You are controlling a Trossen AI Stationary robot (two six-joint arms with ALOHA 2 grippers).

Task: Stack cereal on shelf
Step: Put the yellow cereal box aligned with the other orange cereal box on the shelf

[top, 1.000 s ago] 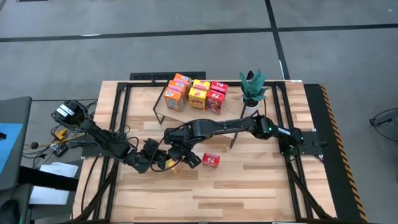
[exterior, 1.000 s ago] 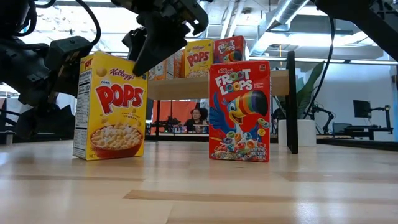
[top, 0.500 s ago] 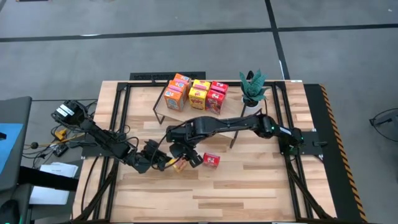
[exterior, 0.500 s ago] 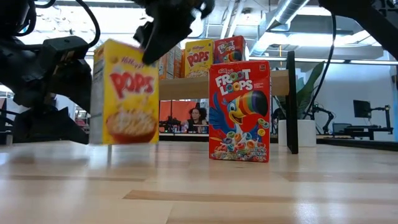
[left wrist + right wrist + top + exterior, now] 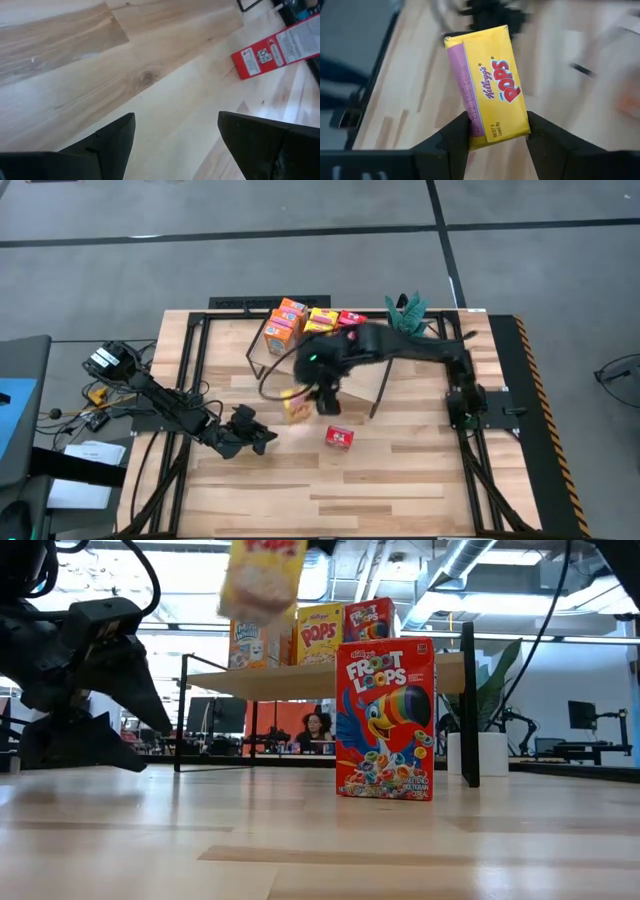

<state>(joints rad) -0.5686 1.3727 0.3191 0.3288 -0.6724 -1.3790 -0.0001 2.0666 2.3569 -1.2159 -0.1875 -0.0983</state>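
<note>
Low left on the tabletop (image 5: pixel 420 470), the left pincer (image 5: pixel 175 135) gapes wide, empty. Mid-frame, the right pincer (image 5: pixel 497 131) clamps the yellow cardboard Corn Pops box (image 5: pixel 487 85) by its broad faces, airborne before the light-wood shelf (image 5: pixel 300 680): light, stiff, crushable.

Around my light plank-wood table (image 5: pixel 400 470) lies a grey concrete floor (image 5: pixel 250 240), crossed by dark seam lines. A dark cart with papers and cables (image 5: pixel 30 430) stands beside the table's edge. Looking level across the tabletop, I see an open workshop with silver ceiling ducts (image 5: pixel 470 560) and bright overhead light. A seated person (image 5: pixel 318 730) is at a desk in the far background, near dark monitors (image 5: pixel 585 715) and an orange wall panel (image 5: pixel 285 720).
</note>
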